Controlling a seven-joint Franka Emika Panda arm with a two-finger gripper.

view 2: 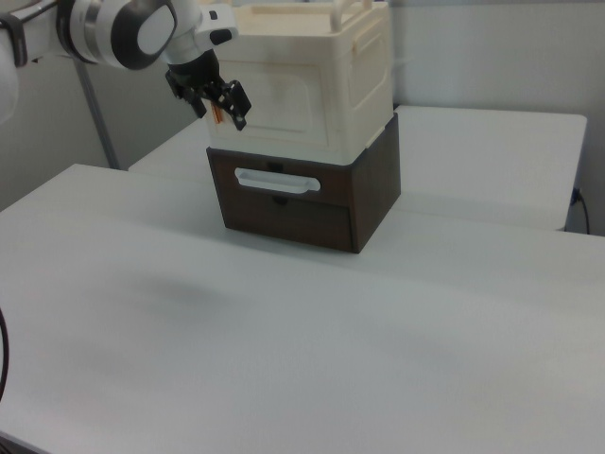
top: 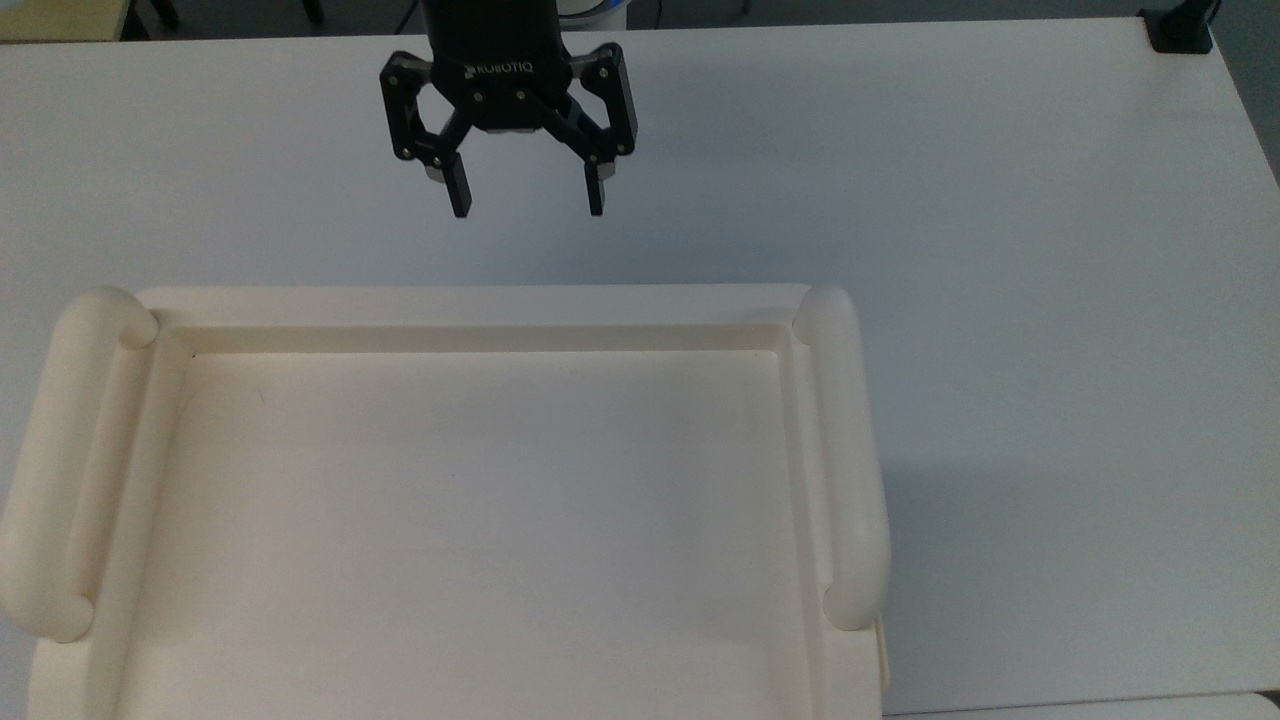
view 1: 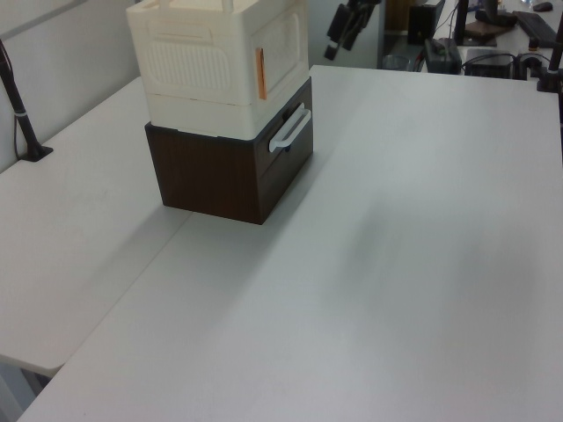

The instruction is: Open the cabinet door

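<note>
Top view: the gripper (top: pixel 523 198) is hanging with fingers spread wide, holding nothing, near the desk's (top: pixel 1000 300) far edge, apart from the cabinet's cream top (top: pixel 480 500).

Left view: the cabinet door (view 1: pixel 283 44) is sitting closed, facing open desk.

Right view: the gripper is hovering just before the door's left edge.

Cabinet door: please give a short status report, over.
Gripper open, fingers apart, holding nothing, short of the cabinet front. Cabinet door shut, untouched. Nothing on the table between them.
</note>
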